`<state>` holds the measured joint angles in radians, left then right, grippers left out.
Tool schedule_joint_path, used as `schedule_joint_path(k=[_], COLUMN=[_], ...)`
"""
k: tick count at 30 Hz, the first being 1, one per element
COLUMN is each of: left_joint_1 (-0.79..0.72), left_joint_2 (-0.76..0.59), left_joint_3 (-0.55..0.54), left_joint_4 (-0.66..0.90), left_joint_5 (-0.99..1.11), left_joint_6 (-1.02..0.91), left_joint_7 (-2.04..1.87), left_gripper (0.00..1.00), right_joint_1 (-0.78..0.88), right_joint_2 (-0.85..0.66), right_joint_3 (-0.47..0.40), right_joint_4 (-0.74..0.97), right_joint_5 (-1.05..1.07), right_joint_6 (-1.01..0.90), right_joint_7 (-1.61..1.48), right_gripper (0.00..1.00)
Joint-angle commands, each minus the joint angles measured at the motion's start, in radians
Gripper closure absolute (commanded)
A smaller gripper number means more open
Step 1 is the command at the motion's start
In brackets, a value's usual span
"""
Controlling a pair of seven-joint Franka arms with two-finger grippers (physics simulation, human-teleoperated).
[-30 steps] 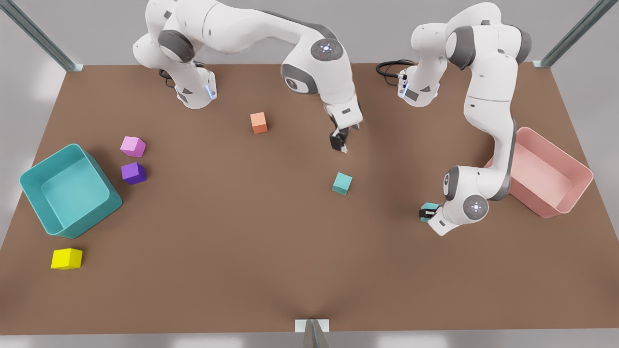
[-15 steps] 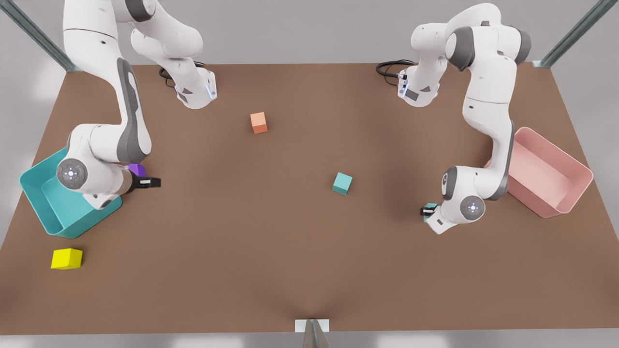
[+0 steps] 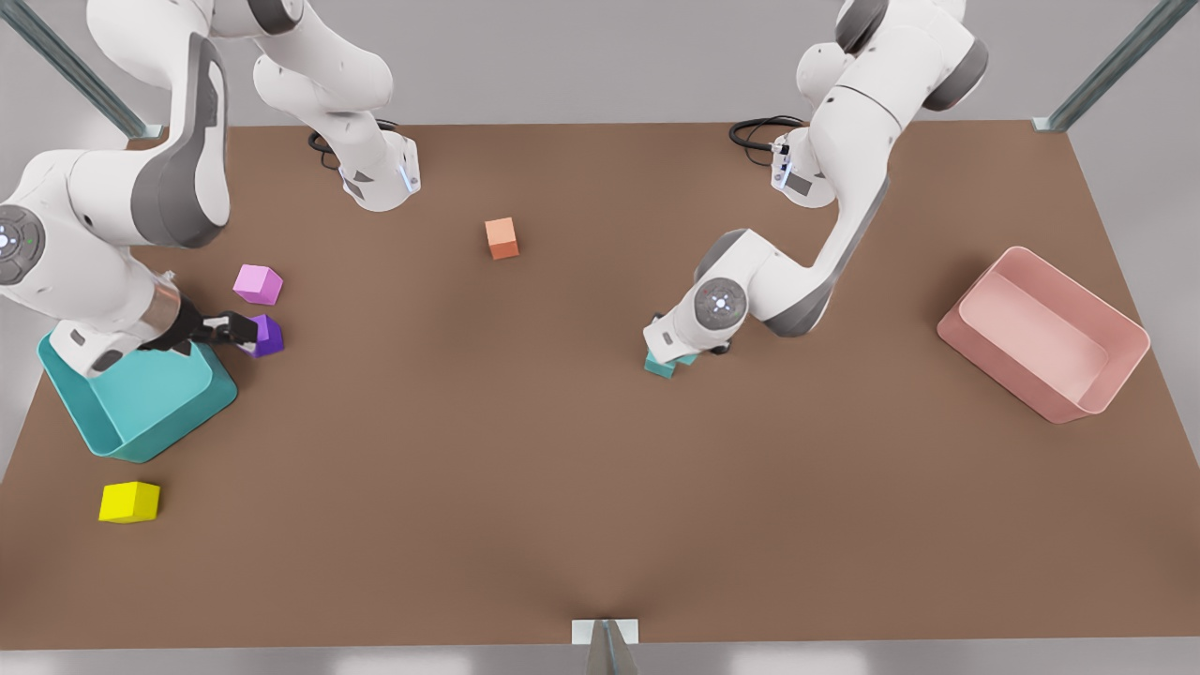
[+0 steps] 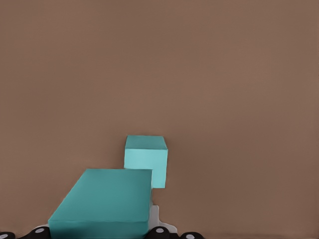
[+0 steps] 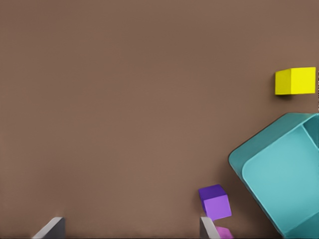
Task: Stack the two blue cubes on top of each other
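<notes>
Held cube (image 4: pixel 102 201) above second cube (image 4: pixel 145 158).

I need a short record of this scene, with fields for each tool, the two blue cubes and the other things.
left tool: shut on held blue cube
held blue cube: lifted, not yet resting on the other
second blue cube: on table, free
right tool: open, beside purple cube, near teal bin
others: pink cube, orange cube, yellow cube, pink bin
</notes>
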<state>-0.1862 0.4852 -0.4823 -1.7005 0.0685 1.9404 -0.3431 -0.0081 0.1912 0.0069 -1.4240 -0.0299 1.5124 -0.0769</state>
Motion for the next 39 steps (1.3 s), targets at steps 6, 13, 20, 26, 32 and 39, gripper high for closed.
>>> schedule_joint_path(k=[6, 13, 20, 26, 32, 39], left_joint_1=[-0.019, -0.039, -0.044, -0.044, -0.042, 0.091], left_joint_2=[0.101, 0.104, 0.119, 0.119, 0.079, -0.14], left_joint_3=[0.005, 0.005, 0.004, 0.004, -0.001, 0.409], left_joint_4=[0.018, -0.01, -0.016, -0.014, 0.294, 0.555], left_joint_5=[0.07, 0.071, 0.071, 0.071, 0.165, -0.135], left_joint_6=[0.061, 0.061, 0.074, 0.06, -0.307, -0.649], left_joint_7=[-0.447, -0.473, -0.474, -0.476, -0.459, 0.271], left_gripper=[0.39, 0.39, 0.39, 0.0, 0.0, 0.0], right_joint_1=[0.004, 0.0, 0.0, 0.0, 0.0, 0.0], right_joint_2=[0.004, 0.004, 0.004, 0.005, 0.005, 0.005], right_joint_3=[-0.001, -0.001, -0.001, -0.001, -0.001, -0.001], right_joint_4=[0.001, 0.001, 0.001, 0.001, 0.001, 0.001], right_joint_5=[-0.001, -0.002, -0.002, -0.002, -0.002, -0.007], right_joint_6=[-0.052, -0.051, -0.051, -0.047, -0.047, -0.047], right_joint_7=[-0.007, -0.007, -0.007, -0.007, -0.007, -0.007], right_gripper=[0.0, 0.0, 0.0, 0.0, 0.0, 0.0])
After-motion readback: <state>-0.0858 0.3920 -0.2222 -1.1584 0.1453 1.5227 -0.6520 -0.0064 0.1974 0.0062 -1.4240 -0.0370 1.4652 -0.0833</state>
